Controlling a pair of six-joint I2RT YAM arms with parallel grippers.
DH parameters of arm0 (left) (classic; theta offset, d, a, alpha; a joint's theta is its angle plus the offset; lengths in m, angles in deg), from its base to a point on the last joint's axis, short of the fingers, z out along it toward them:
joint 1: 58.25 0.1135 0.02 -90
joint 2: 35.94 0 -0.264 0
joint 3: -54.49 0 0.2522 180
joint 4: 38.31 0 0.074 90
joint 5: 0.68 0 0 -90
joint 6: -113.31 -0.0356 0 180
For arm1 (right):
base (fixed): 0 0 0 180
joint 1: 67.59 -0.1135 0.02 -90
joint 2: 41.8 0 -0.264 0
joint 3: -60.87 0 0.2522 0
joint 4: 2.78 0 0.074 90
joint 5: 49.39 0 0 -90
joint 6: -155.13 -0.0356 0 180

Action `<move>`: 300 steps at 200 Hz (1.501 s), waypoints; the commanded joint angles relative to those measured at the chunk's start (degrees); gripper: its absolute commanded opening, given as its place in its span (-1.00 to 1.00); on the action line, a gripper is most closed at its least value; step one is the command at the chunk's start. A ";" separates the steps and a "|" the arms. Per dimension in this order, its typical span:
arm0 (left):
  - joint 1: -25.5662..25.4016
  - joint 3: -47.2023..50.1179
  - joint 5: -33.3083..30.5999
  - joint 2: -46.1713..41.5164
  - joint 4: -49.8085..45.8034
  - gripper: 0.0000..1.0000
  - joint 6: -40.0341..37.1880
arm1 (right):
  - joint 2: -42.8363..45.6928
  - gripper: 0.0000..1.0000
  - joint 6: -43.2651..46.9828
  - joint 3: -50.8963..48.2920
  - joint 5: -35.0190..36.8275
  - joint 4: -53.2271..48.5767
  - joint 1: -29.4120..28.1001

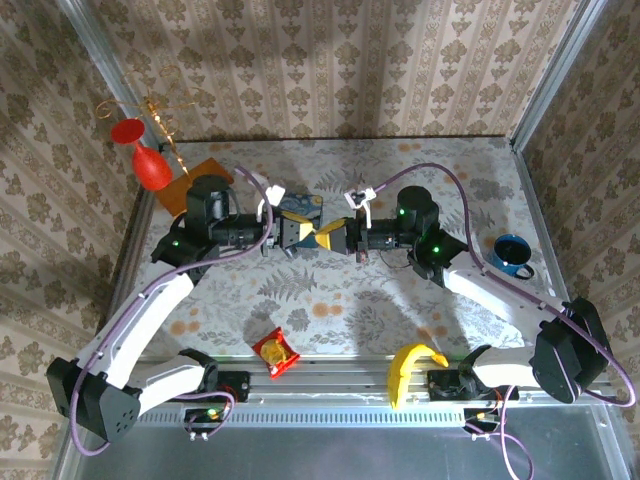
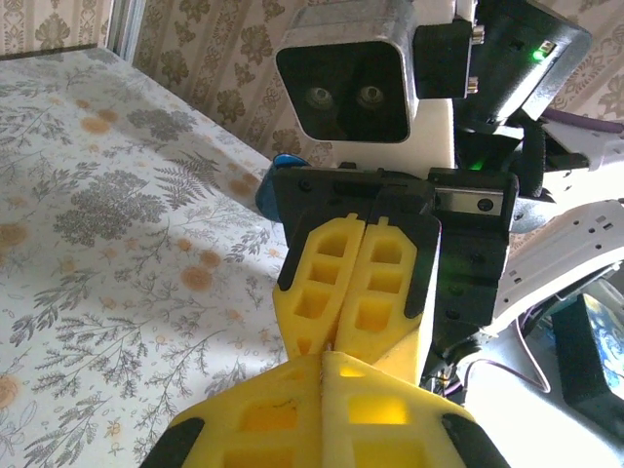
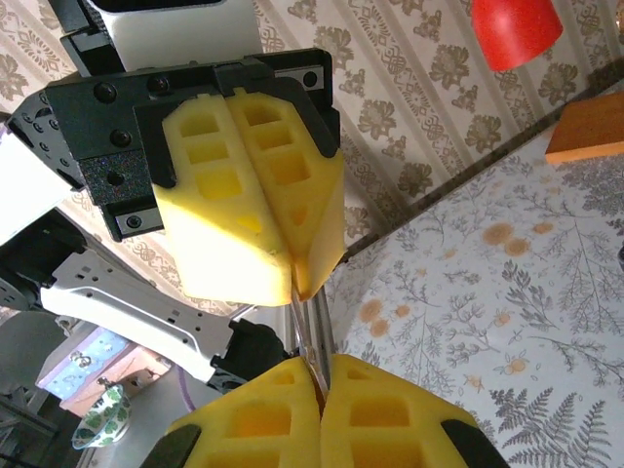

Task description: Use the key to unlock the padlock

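Note:
My left gripper (image 1: 305,225) and right gripper (image 1: 333,238) meet tip to tip above the middle of the table, both shut. In the right wrist view a thin silvery strip, which I take for the key (image 3: 310,327), runs from the left gripper's yellow fingers (image 3: 244,214) down into the right gripper (image 3: 320,369). Each gripper pinches one end of it. In the left wrist view the left gripper (image 2: 327,356) touches the right gripper's fingertips (image 2: 322,292), with a tiny metal glint at the joint. The padlock is hidden.
A blue painted tin (image 1: 298,207) lies just behind the grippers. A red goblet (image 1: 148,160) and an orange block (image 1: 195,183) stand at the back left, a blue mug (image 1: 512,255) at the right. A banana (image 1: 408,368) and a snack packet (image 1: 275,351) lie near the front.

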 commanded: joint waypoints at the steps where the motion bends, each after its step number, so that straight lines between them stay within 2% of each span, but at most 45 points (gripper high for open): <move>1: 1.43 0.99 -1.44 -1.33 4.78 -0.78 3.23 | 1.44 -1.00 0.91 0.44 1.00 -1.59 -0.19; 11: 1.62 1.25 -3.40 -1.41 5.11 -0.24 4.15 | 1.86 -1.00 1.36 0.44 2.82 -3.24 -0.19; 18: 1.62 1.38 -5.54 -1.57 5.11 0.02 4.77 | 2.12 -1.00 1.87 0.57 4.72 -5.03 -0.11; 42: 1.62 1.70 -15.46 -2.58 2.93 0.68 5.50 | 2.83 -1.00 2.56 0.80 12.36 -11.59 -0.12; 47: 1.55 1.88 -19.55 -2.85 2.18 0.81 5.67 | 2.91 -1.00 2.42 0.88 14.03 -12.67 -0.10; 59: 0.97 2.14 -26.66 -3.34 -0.13 0.99 5.33 | 3.18 -1.00 1.12 0.86 18.84 -15.45 -0.10; 100: -6.05 1.53 -57.53 -1.12 -11.71 1.00 6.04 | 3.23 -1.00 -4.26 0.02 28.01 -21.84 -0.10; 122: -7.90 2.85 -65.64 2.11 -13.80 1.00 9.80 | 2.56 -1.00 -7.55 -0.74 31.58 -25.03 -0.13; 131: -8.05 3.95 -66.79 3.44 -13.52 0.96 11.74 | 2.23 -1.00 -8.65 -1.19 32.41 -25.95 -0.10; 150: -8.38 6.71 -67.81 5.85 -11.02 0.75 15.19 | 1.98 -1.00 -11.17 -3.08 33.88 -26.27 -0.10; 172: -9.18 9.75 -70.35 8.28 -7.90 0.65 17.73 | 2.82 -1.00 -13.53 -5.52 35.87 -25.38 -0.10; 193: -9.80 11.62 -73.20 11.67 -6.69 0.67 19.64 | 4.19 -1.00 -15.33 -7.58 38.40 -25.10 -0.01; 220: -10.38 12.43 -72.95 17.25 -3.51 0.71 20.77 | 5.41 -1.00 -15.74 -8.26 40.52 -26.56 0.16; 264: -10.92 8.71 -73.21 28.27 -1.30 0.72 18.87 | 6.18 -1.00 -15.39 -8.26 41.46 -27.89 0.34; 300: -11.57 5.17 -76.08 35.91 1.63 0.72 18.79 | 6.11 -1.00 -14.82 -8.26 41.35 -27.54 0.43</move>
